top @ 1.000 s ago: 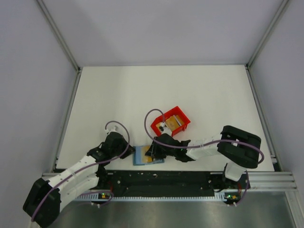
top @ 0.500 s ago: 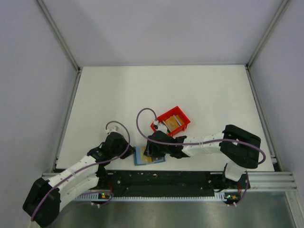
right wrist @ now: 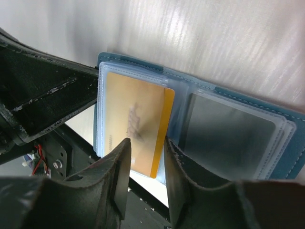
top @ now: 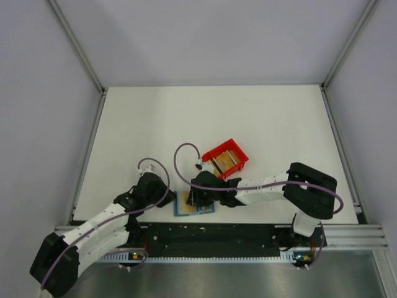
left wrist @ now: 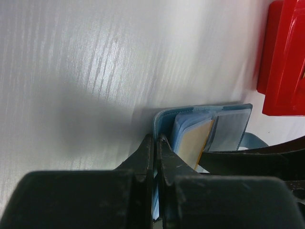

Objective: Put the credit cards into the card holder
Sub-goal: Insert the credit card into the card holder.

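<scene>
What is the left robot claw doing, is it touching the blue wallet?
Touching. The left wrist view shows the left gripper with its jaws shut on the blue cover edge of the card holder.

At 6 o'clock the left gripper (left wrist: 156, 143) is seen closed, its jaws pinched on the edge of the teal card holder (left wrist: 163, 120), which is spread open on the white table (left wrist: 86, 71). A gold card (left wrist: 196, 142) is tucked into one pocket. A shiny grey pocket (left wrist: 229, 131) is seen just beside it, toward 3 o'clock. A red bin (left wrist: 283, 62) is cut off at 2 o'clock.
</scene>
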Robot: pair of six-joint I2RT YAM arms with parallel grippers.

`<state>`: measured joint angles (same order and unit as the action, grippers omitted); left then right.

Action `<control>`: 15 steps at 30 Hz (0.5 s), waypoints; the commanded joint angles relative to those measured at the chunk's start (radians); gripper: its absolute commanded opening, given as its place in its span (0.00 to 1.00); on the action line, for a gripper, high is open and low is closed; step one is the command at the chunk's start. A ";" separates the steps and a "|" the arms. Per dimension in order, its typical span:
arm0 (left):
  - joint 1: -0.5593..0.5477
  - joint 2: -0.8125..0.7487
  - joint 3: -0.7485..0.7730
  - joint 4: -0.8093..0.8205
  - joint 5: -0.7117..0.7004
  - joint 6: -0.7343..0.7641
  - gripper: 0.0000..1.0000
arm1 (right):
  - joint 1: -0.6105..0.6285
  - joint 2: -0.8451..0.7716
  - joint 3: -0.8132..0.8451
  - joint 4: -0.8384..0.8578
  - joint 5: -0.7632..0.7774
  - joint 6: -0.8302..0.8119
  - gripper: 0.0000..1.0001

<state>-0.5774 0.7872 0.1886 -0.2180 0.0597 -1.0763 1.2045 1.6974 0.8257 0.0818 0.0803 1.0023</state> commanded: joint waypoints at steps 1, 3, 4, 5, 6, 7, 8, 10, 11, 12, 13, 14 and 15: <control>0.002 0.003 -0.014 -0.020 -0.021 0.016 0.00 | 0.027 0.005 0.009 0.081 -0.028 0.002 0.28; -0.001 0.003 -0.012 -0.020 -0.020 0.015 0.00 | 0.027 -0.004 0.003 0.098 -0.033 0.005 0.27; -0.001 0.003 -0.012 -0.020 -0.020 0.015 0.00 | 0.027 -0.004 0.003 0.102 -0.040 0.007 0.26; 0.001 0.003 -0.011 -0.021 -0.021 0.016 0.00 | 0.027 -0.002 0.007 0.096 -0.042 0.009 0.25; 0.002 0.001 -0.009 -0.021 -0.020 0.015 0.00 | 0.029 -0.002 0.009 0.098 -0.043 0.007 0.25; 0.001 0.000 -0.008 -0.023 -0.020 0.013 0.00 | 0.029 -0.001 0.009 0.105 -0.048 0.009 0.25; 0.002 0.001 -0.008 -0.024 -0.020 0.015 0.00 | 0.029 0.002 0.012 0.105 -0.050 0.006 0.25; 0.001 0.001 -0.003 -0.027 -0.021 0.016 0.00 | 0.029 0.002 0.003 0.139 -0.068 -0.010 0.20; 0.001 0.000 0.000 -0.030 -0.023 0.018 0.00 | 0.030 -0.001 -0.005 0.153 -0.068 -0.013 0.18; 0.002 0.000 0.003 -0.037 -0.027 0.021 0.00 | 0.029 -0.010 -0.013 0.151 -0.057 -0.011 0.17; 0.002 -0.003 0.008 -0.047 -0.031 0.026 0.00 | 0.029 -0.027 -0.023 0.157 -0.045 -0.019 0.16; 0.002 -0.002 0.015 -0.060 -0.037 0.030 0.00 | 0.030 -0.044 -0.036 0.161 -0.033 -0.024 0.17; 0.001 -0.003 0.024 -0.070 -0.043 0.035 0.00 | 0.029 -0.067 -0.039 0.139 -0.011 -0.030 0.20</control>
<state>-0.5766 0.7868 0.1921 -0.2249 0.0586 -1.0706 1.2106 1.6974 0.8055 0.1268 0.0662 0.9936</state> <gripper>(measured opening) 0.019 0.170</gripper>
